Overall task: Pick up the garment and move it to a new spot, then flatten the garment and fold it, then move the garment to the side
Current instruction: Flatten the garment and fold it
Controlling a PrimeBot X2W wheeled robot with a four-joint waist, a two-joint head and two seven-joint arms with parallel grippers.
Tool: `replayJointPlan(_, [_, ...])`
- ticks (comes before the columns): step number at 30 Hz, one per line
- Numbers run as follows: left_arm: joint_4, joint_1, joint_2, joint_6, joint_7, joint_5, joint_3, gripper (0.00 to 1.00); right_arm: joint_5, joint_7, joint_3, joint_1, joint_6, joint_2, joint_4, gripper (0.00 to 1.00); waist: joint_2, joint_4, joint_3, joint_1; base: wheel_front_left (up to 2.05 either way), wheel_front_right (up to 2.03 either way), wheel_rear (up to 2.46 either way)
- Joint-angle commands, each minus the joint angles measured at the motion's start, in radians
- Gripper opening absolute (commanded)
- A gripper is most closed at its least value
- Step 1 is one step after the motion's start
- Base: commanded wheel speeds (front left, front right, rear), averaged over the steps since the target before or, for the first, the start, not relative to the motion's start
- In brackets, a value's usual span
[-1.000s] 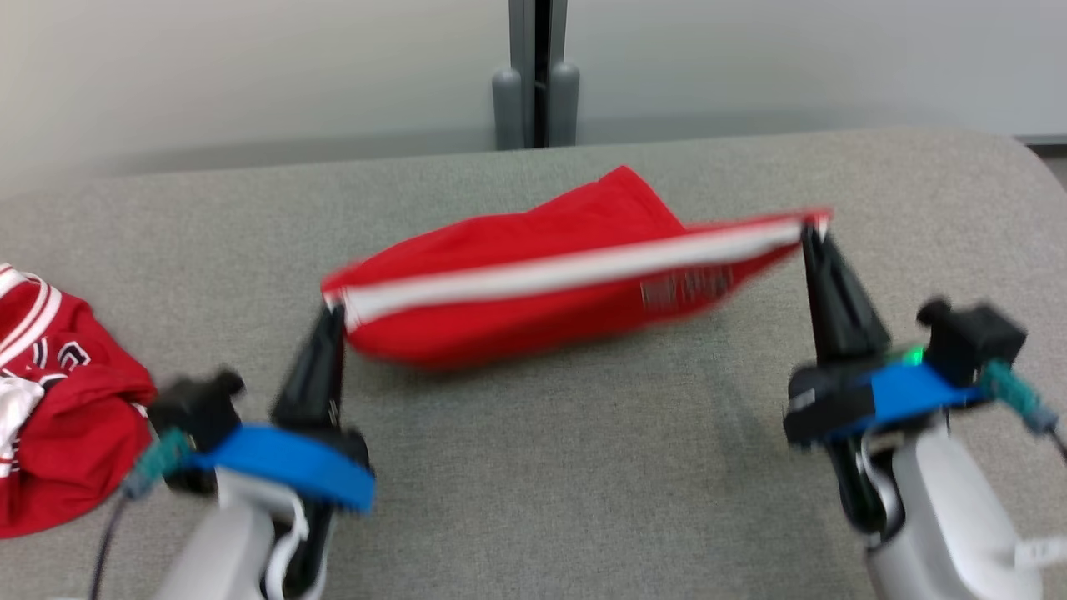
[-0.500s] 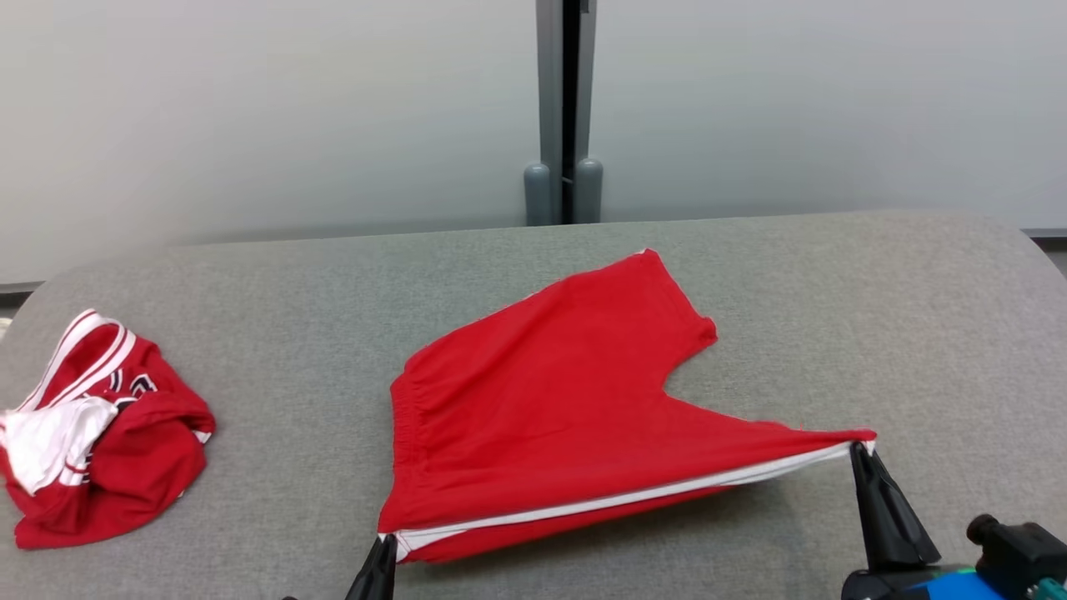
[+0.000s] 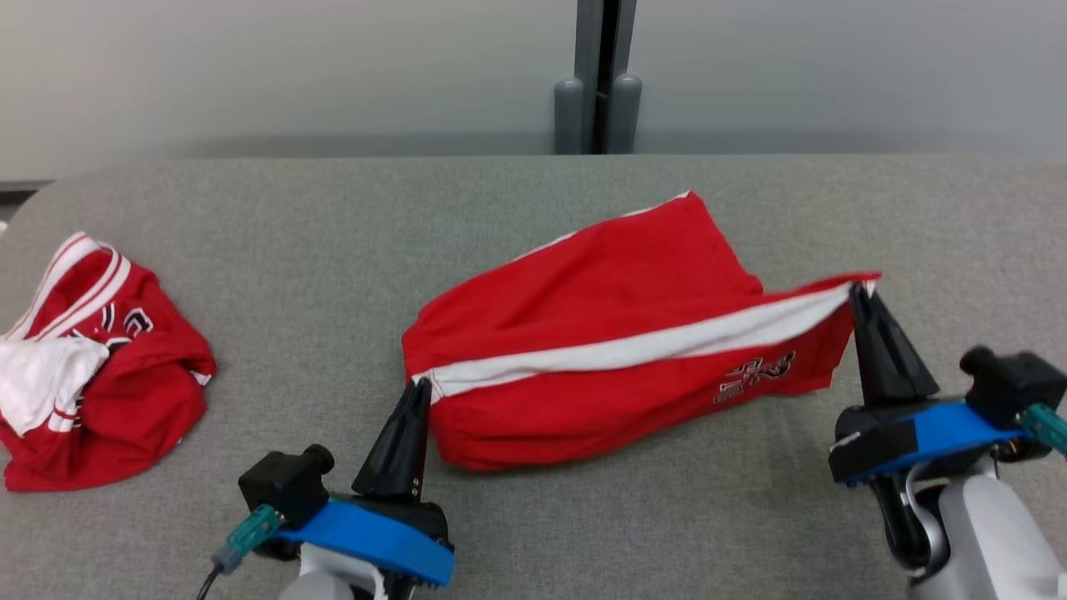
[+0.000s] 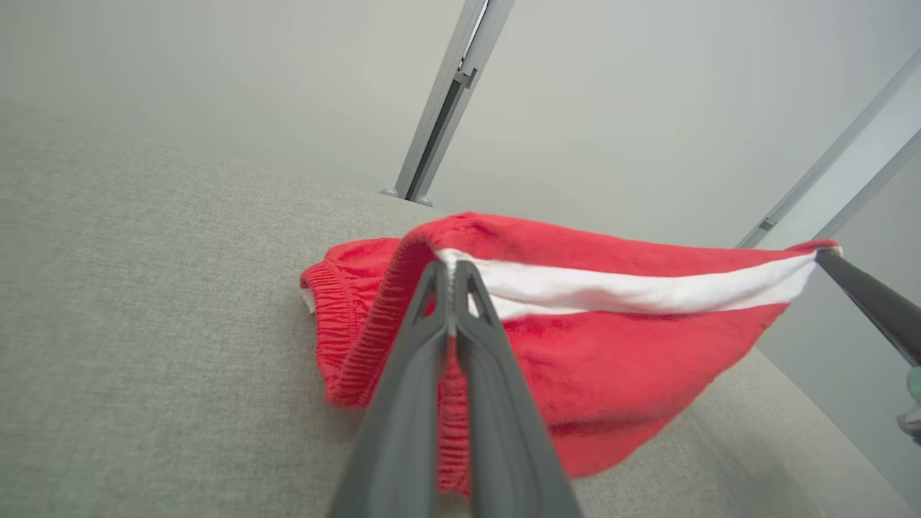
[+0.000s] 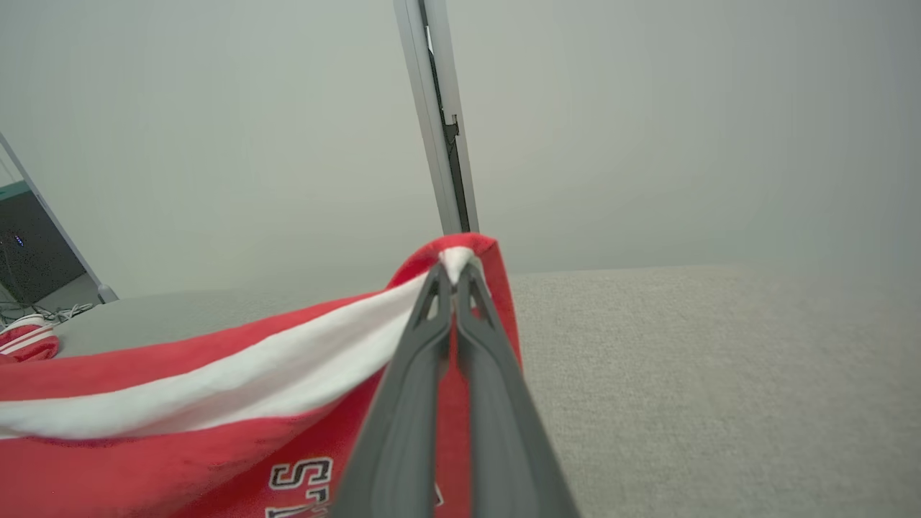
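Observation:
Red shorts with a white side stripe lie across the middle of the grey padded table, their striped edge held up off it. At the waistband end of the stripe my left gripper is shut on the cloth, also seen in the left wrist view. The hem end of the stripe is pinched in my right gripper, shut, as the right wrist view shows. Black-and-white lettering faces me below the stripe. The shorts' far half rests on the table.
A crumpled red and white jersey lies at the table's left end. A grey post stands against the wall behind the table's far edge. Bare grey surface stretches to the right of the shorts and along the near edge.
The head camera has tilted between frames. Half a second ago the shorts lay spread with the striped edge near; now both grippers hold that edge a little lower and the lettered side shows.

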Motion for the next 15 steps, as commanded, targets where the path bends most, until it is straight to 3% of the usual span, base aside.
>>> replayJointPlan(1, [0.015, -0.057, -0.003, 0.003, -0.003, -0.013, -0.002, 0.0, -0.019, 0.013, -0.005, -0.081, 0.0, -0.002, 0.033, 0.0, 0.0, 0.033, 0.059, -0.0002, 0.0, 0.0, 0.0])
replayJointPlan(8, [0.094, -0.261, -0.017, 0.002, -0.003, -0.051, -0.025, 0.0, -0.136, 0.037, -0.02, -0.364, 0.0, -0.018, 0.189, 0.0, 0.0, 0.087, 0.193, -0.0002, 0.0, 0.0, 0.0])
replayJointPlan(15, [0.156, -0.394, -0.023, 0.002, -0.003, -0.082, -0.051, 0.0, -0.233, 0.049, -0.036, -0.548, 0.0, -0.008, 0.345, 0.0, 0.0, 0.112, 0.279, -0.0002, 0.0, 0.0, 0.0])
